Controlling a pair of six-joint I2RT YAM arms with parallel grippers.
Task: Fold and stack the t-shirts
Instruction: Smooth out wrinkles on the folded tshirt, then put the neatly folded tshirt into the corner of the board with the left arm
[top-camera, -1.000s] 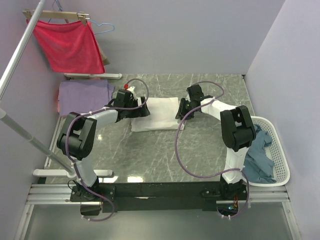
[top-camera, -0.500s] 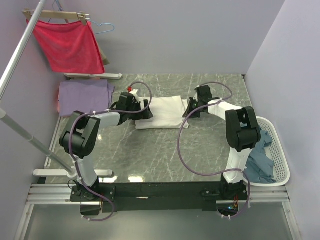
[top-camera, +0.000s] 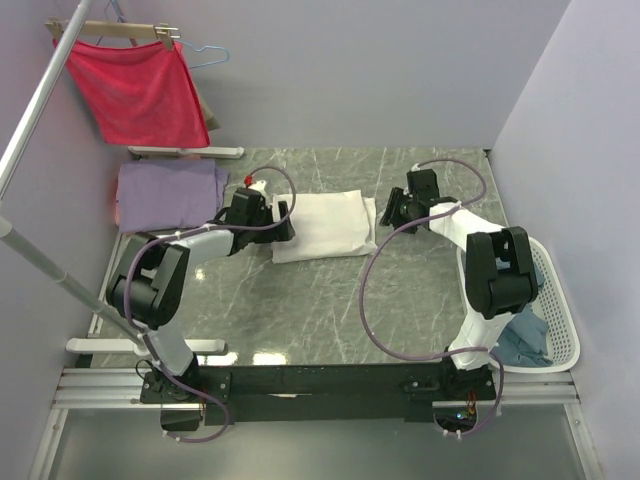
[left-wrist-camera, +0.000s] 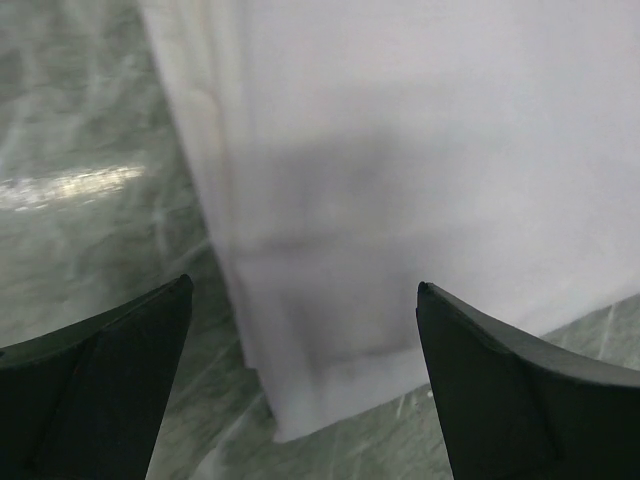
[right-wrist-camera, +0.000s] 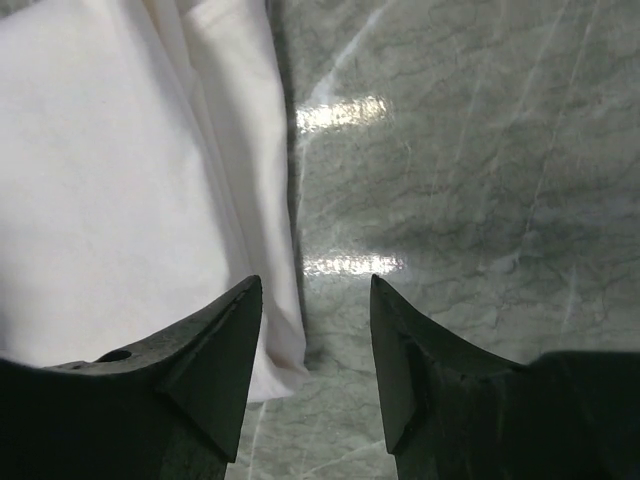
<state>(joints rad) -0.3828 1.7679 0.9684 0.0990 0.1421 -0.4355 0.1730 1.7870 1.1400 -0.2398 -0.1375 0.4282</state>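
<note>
The folded white tee lies on the worktop. The left end effector, spread wide and empty, is at the tee's left edge. The right end effector, also spread and empty, is just off its right edge. A lavender tee lies well left of it.

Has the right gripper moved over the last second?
Yes. The right gripper shifted toward the white slotted plastic basket, now at the folded white t-shirt's right edge.
</note>
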